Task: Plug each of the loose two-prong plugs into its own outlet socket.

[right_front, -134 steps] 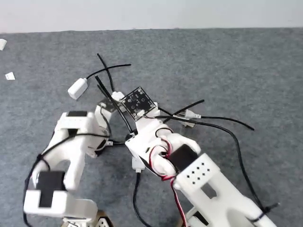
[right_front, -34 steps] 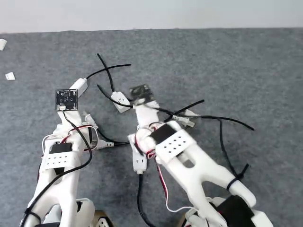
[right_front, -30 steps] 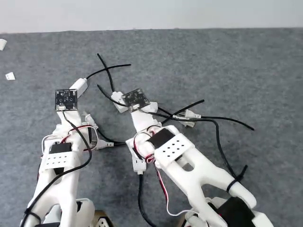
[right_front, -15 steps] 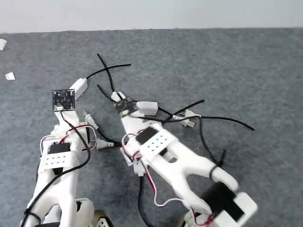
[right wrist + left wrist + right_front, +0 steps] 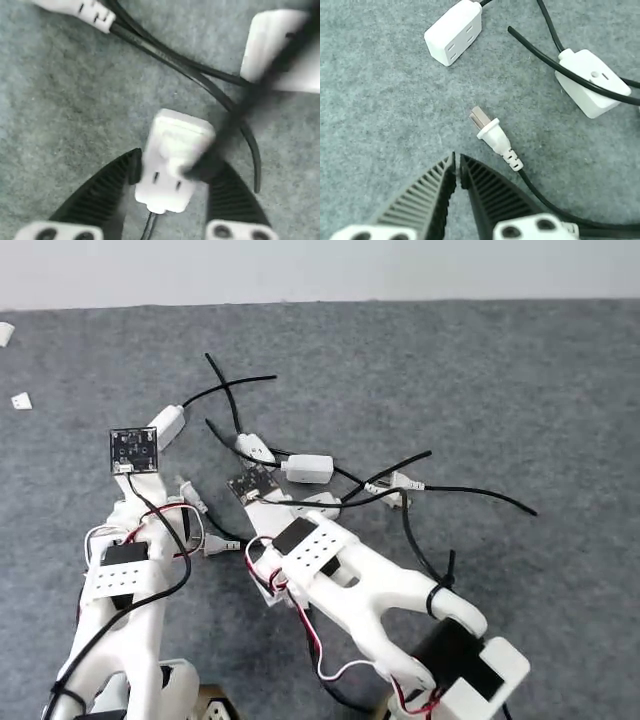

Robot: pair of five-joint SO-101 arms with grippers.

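My left gripper [image 5: 457, 162] is shut and empty, its tips just short of a loose white two-prong plug [image 5: 489, 134] lying on the carpet; that plug [image 5: 190, 495] sits beside the left arm. Beyond it lie a white outlet socket [image 5: 454, 31] and a second socket [image 5: 592, 82] crossed by a black cable. My right gripper [image 5: 175, 165] is open, its fingers [image 5: 107, 192] straddling a white outlet socket [image 5: 172, 157] with a black cable [image 5: 235, 120] draped over it. Further loose plugs [image 5: 395, 483] rest right of centre.
Grey carpet [image 5: 520, 380] covers the floor. Black cables [image 5: 470, 495] tangle across the middle. More white sockets [image 5: 308, 468], [image 5: 165, 425] lie between and beyond the arms. Small white scraps [image 5: 20, 400] sit at far left. A pale wall [image 5: 320, 270] bounds the far edge.
The right arm swung back and leftward, uncovering the middle socket and dragging a black cable. The left arm, folded low 4.5 s ago, has stretched out and held still lately.
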